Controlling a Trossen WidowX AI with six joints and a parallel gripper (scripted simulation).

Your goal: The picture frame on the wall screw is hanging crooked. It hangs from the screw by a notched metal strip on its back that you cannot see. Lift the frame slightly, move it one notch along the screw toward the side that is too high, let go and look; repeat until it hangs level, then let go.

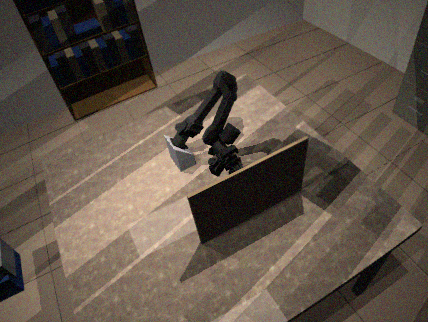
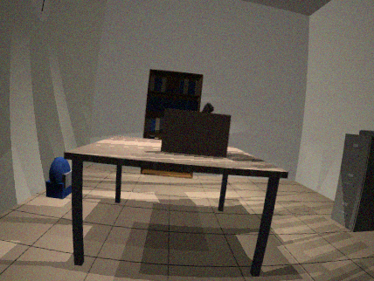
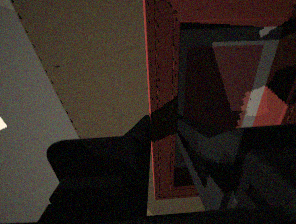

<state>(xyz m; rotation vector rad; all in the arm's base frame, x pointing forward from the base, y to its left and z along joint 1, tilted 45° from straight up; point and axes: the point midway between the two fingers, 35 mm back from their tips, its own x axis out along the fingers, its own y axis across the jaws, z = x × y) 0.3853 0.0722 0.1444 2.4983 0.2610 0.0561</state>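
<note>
We have the tool (image 1: 226, 164) clamped on the picture frame (image 3: 210, 100), at its red side edge. The frame runs lengthwise up the wrist view, right of the tool. It hangs on the board (image 1: 250, 190) standing on the desk (image 1: 115, 220), on the arm's side. Tilt direction: can't tell.

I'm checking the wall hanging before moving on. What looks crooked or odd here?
The wrist view is too close and dark to judge whether the red picture frame hangs level. The gripper is shut on its edge. From the other views the wall panel hides it.
</note>
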